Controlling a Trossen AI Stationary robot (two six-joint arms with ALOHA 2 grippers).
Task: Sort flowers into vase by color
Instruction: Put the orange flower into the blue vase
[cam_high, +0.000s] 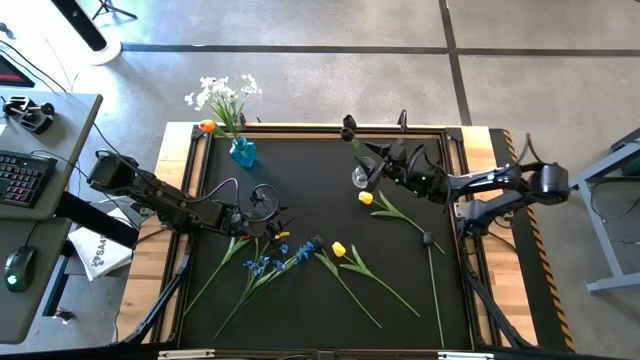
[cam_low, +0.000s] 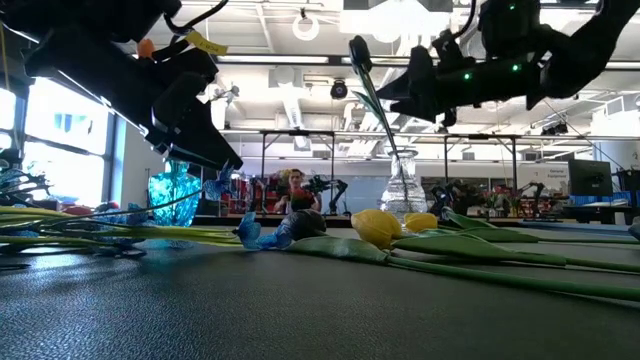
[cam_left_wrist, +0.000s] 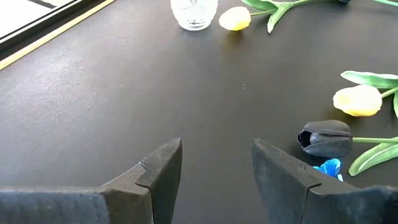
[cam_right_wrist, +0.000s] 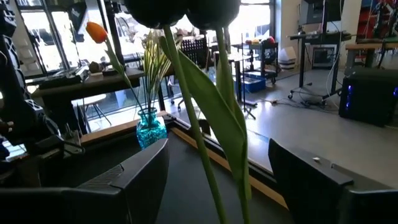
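Note:
A clear glass vase (cam_high: 360, 178) (cam_low: 403, 185) stands far on the black mat, and two dark tulips (cam_right_wrist: 186, 9) stand in it, stems leaning toward the far edge. My right gripper (cam_high: 378, 166) (cam_right_wrist: 219, 146) is open, a finger on either side of their stems (cam_right_wrist: 208, 168) without touching. A blue vase (cam_high: 243, 152) (cam_right_wrist: 151, 127) holds white sprays (cam_high: 220, 92) and an orange tulip (cam_high: 207, 126). My left gripper (cam_high: 272, 210) (cam_left_wrist: 217, 149) hangs open over bare mat. Blue sprays (cam_high: 275, 258), yellow tulips (cam_high: 338, 248) (cam_high: 366, 198) and dark tulips (cam_left_wrist: 326, 138) (cam_high: 427, 238) lie flat on the mat.
A wooden frame (cam_high: 178, 190) borders the black mat. Loose stems (cam_high: 350, 290) spread over the near middle of the mat, with bare mat between the two vases. A desk with keyboard (cam_high: 22, 178) stands off the table's left. A person (cam_low: 292, 185) sits far behind.

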